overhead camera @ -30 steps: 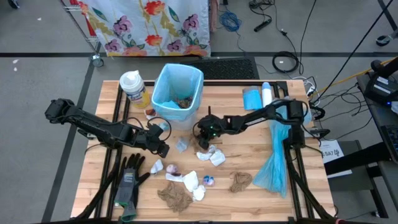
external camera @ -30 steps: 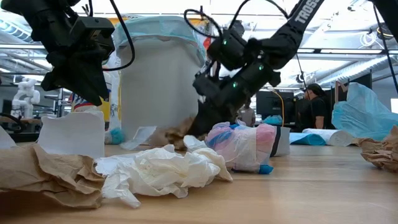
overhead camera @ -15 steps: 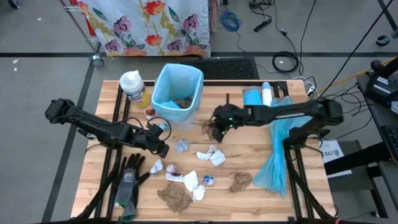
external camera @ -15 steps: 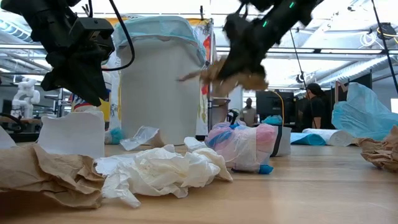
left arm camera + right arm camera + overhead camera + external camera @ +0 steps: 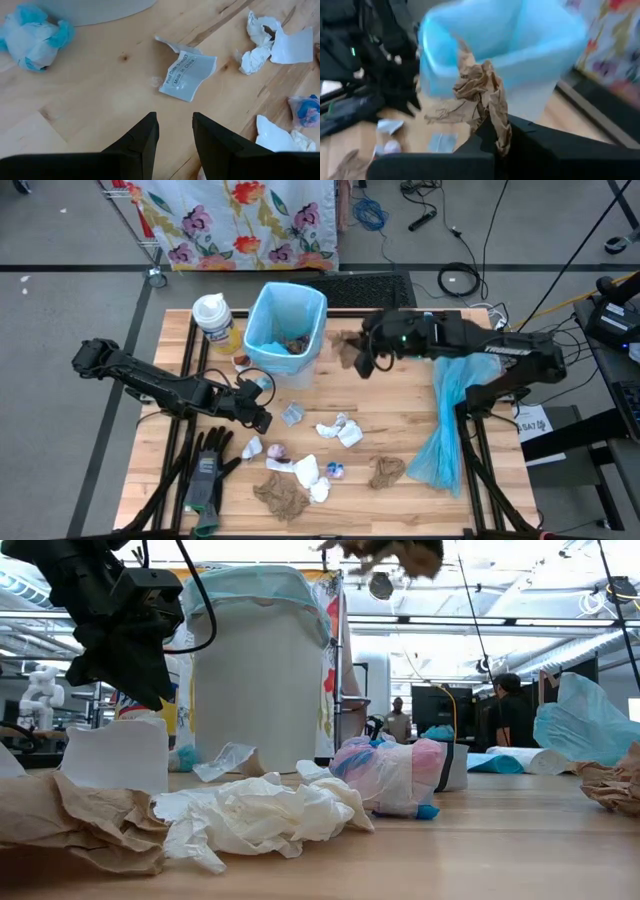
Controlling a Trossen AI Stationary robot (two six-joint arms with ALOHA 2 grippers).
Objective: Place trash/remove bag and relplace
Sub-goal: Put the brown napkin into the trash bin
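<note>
A white bin with a blue liner (image 5: 285, 330) stands at the table's far middle, some scraps inside it. My right gripper (image 5: 360, 358) hangs just right of the bin, raised, shut on a crumpled brown paper towel (image 5: 347, 348); in the low view the towel (image 5: 392, 552) is above the bin's rim. My left gripper (image 5: 173, 129) is open and low over the table, left of a clear wrapper (image 5: 187, 77). White tissue wads (image 5: 340, 430), brown towels (image 5: 283, 498) and small purple wrappers (image 5: 335, 470) lie scattered on the near half of the table. My right gripper pinches the brown paper towel between its two fingers at one bunched end (image 5: 496, 131). The rest of the towel (image 5: 477, 85) sticks out beyond the fingertips toward the bin. It is lifted clear of the table.
Black-and-grey gloves (image 5: 205, 470) lie at the near left. A blue bag (image 5: 445, 430) drapes along the right edge, with a blue roll (image 5: 405, 338) beyond it. A white-capped bottle (image 5: 213, 320) stands left of the bin. Another brown towel (image 5: 386, 471) lies near right.
My right gripper has risen from the table in front of the bin and moved toward the far edge, carrying the brown paper towel. The towel has gone from lying on the table to hanging in the air beside the bin's rim.
</note>
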